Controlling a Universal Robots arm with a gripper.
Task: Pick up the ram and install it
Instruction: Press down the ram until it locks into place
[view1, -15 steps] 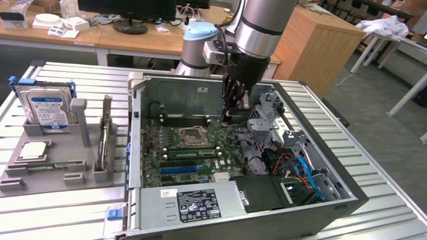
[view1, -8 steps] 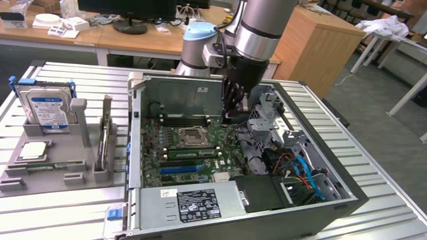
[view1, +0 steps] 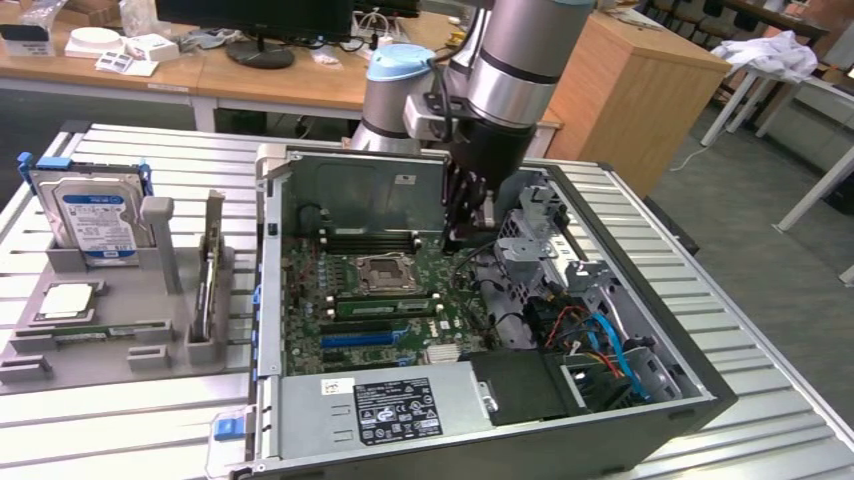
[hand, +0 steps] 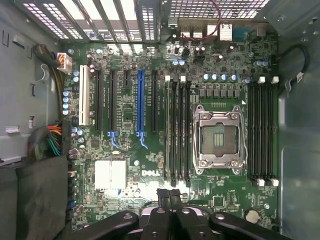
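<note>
Over the open computer case (view1: 694, 398), the end effector (view1: 470, 232) is hanging low above the motherboard (hand: 235, 192), near the black memory slots (hand: 176, 130) that flank the processor socket (hand: 218, 134). Its fingertips (hand: 164, 195) are pressing together, and nothing green is showing between them, so it appears to be carrying nothing.

Another ram (view1: 210, 268) is standing on edge in the grey rack (view1: 80, 352) on the counter (view1: 120, 425). That is at the exterior view's left, well apart from the arm and near the blue-labelled hard drive (view1: 91, 222). A green stick (view1: 382, 306) is also sitting in a slot beside the socket; I cannot tell whether it is fully seated.

By my reading, pressing the ram home is the step in hand and is not yet done. It is calling for shut fingers, squared to the ram's thin long edge so the stick is going in straight, not tilting.
</note>
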